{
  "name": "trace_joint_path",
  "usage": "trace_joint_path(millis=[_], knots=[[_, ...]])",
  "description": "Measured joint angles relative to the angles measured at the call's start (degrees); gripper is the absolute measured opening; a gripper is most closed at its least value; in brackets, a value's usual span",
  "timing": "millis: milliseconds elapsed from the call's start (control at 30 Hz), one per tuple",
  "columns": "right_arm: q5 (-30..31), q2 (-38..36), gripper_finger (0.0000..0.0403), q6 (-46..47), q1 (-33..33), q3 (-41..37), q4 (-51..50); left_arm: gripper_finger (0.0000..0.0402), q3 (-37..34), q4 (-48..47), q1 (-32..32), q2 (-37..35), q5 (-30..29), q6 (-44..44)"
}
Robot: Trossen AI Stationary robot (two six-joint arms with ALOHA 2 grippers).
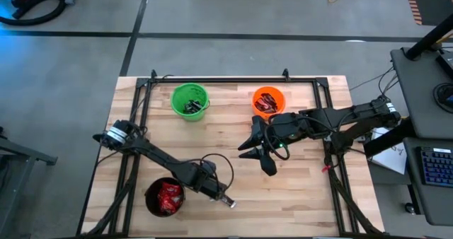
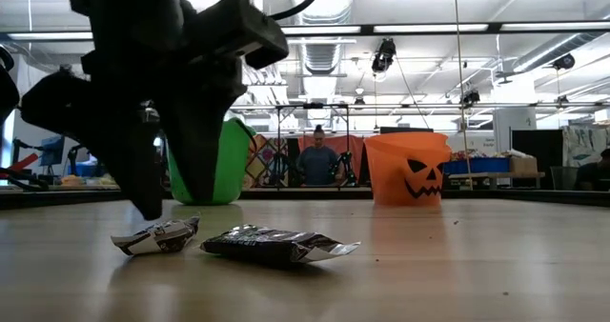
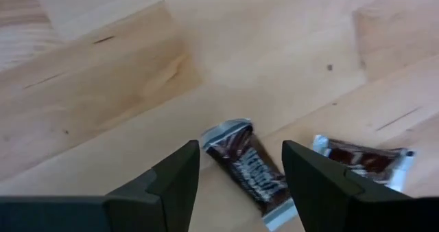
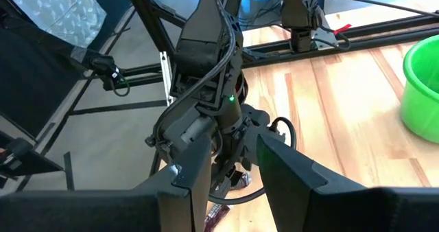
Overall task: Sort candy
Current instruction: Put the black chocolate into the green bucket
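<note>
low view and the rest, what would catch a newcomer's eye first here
The orange round bucket with a black jack-o'-lantern face stands at the table's far edge, beside the bright green round bucket. Near the front edge, the left gripper, fingers open, hovers over a dark brown wrapped candy bar, with a second wrapped bar close beside it.

White lettering on the dark candy bar (image 3: pixel 250 171) — too blurred to read.
</note>
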Motion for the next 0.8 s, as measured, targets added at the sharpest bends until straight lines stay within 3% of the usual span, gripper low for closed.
trace_joint_path(millis=[800], knots=[[1.0,0.0,0.0112,0.0,0.0,0.0,0.2,0.0136,-4.0,2.9,-0.1,-0.2,-2.3,0.8]])
